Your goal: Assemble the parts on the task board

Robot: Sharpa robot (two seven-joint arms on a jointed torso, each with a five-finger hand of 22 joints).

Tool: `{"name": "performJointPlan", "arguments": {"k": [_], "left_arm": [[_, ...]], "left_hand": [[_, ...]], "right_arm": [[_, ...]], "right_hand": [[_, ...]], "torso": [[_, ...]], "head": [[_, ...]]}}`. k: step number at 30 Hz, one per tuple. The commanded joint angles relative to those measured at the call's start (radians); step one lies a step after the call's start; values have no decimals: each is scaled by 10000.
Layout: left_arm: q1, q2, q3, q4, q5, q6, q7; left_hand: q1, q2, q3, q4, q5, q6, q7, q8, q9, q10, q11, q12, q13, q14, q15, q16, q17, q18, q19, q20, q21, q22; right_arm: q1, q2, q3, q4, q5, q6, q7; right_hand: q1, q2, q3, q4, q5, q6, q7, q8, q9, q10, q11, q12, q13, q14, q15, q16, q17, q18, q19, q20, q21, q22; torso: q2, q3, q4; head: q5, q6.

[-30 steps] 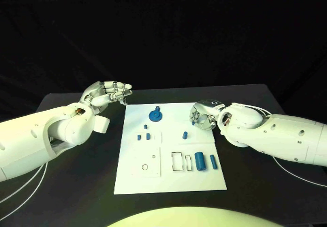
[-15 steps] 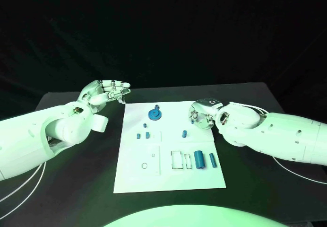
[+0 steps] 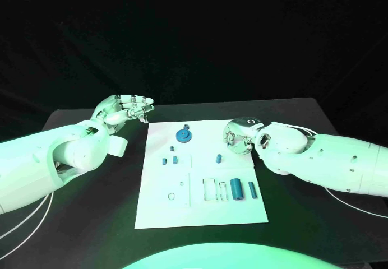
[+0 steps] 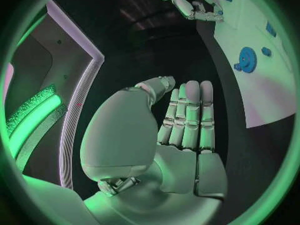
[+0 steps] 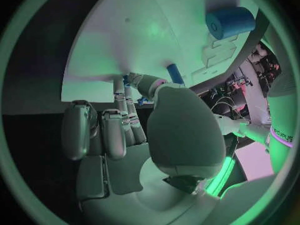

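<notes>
The white task board (image 3: 202, 207) lies in the middle of the table. On it are a blue gear (image 3: 184, 135), three small blue parts (image 3: 171, 158) at its left, one small peg (image 3: 219, 159), and a thick blue cylinder (image 3: 237, 189) beside a thin one (image 3: 252, 189). My right hand (image 3: 239, 137) reaches down onto the board's far right edge. In the right wrist view its fingertips (image 5: 139, 80) close around a small blue part (image 5: 129, 78), with the peg (image 5: 175, 74) just beyond. My left hand (image 3: 125, 109) hovers off the board's far left corner, fingers straight and holding nothing (image 4: 181, 120).
Black table (image 3: 89, 168) surrounds the board on every side. The board carries outlined slots (image 3: 212, 189) near the cylinders and a small ring mark (image 3: 170, 196). From the left wrist the gear (image 4: 247, 59) and my right hand (image 4: 190, 2) are visible.
My right hand has shifted very slightly over the board's far right edge. The left hand and the parts on the board have stayed in place.
</notes>
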Motion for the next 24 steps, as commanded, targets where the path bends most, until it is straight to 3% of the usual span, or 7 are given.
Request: {"name": "performJointPlan", "arguments": {"k": [1,10,13,17,19,24], "left_arm": [[14,0,10,20,16,-10,54],[14,-12,10,12,4,-34,42],[14,-15,10,11,2,-38,37],[15,-17,10,10,-1,-40,29],[15,-18,10,9,-4,-42,25],[15,-19,10,7,-12,-42,22]], "left_hand": [[33,81,3,-79,-6,-13,17,-23,-11,-60,5,50,7,-89,15,-63,-9,140,78,19,-36,-15],[45,89,5,-88,-5,-16,20,-24,-13,-66,7,56,7,-94,16,-70,-13,139,77,19,-37,-15],[52,93,6,-93,-4,-18,21,-25,-14,-71,9,59,8,-97,17,-74,-16,139,77,19,-37,-15],[52,93,6,-93,-4,-18,21,-25,-14,-71,9,59,8,-97,17,-74,-16,139,77,19,-37,-15],[52,93,6,-93,-4,-18,21,-25,-14,-71,9,59,8,-97,17,-74,-16,139,77,19,-37,-15],[52,93,6,-93,-4,-18,21,-25,-14,-71,9,59,8,-97,17,-74,-16,139,77,19,-37,-15]], "right_arm": [[-135,65,-96,44,-15,423,74],[-135,88,-96,35,11,438,77],[-135,100,-96,19,10,506,57],[-135,114,-96,-9,-62,556,9],[-135,118,-96,-23,-100,539,-18],[-137,124,-96,-32,-171,402,-66]], "right_hand": [[32,-128,0,-42,27,-57,9,-43,-15,-101,7,-40,-113,519,54,40,27,-135,181,46,-34,1565],[-10,-50,87,-77,83,84,-41,6,35,45,-37,-8,-75,517,35,45,27,-132,188,56,-24,1576],[60,127,201,-161,61,262,-114,85,100,201,-107,31,-37,520,-20,55,42,-138,208,28,32,1604],[314,577,371,-432,-120,605,-229,285,263,543,-242,129,44,539,-136,95,116,-169,268,-65,213,1684],[353,692,435,-532,-154,650,-254,328,322,648,-276,138,68,540,-167,95,115,-179,284,-101,263,1710],[344,742,478,-629,-245,682,-282,363,382,741,-306,131,91,537,-193,88,98,-184,291,-131,284,1726]], "torso": [[3,3,-1],[-1,-1,5],[-1,-1,6],[-6,-3,0],[-1,-1,2],[-6,2,0]], "head": [[-1,16],[3,42],[-17,28],[-13,26],[-17,28],[-19,25]]}}
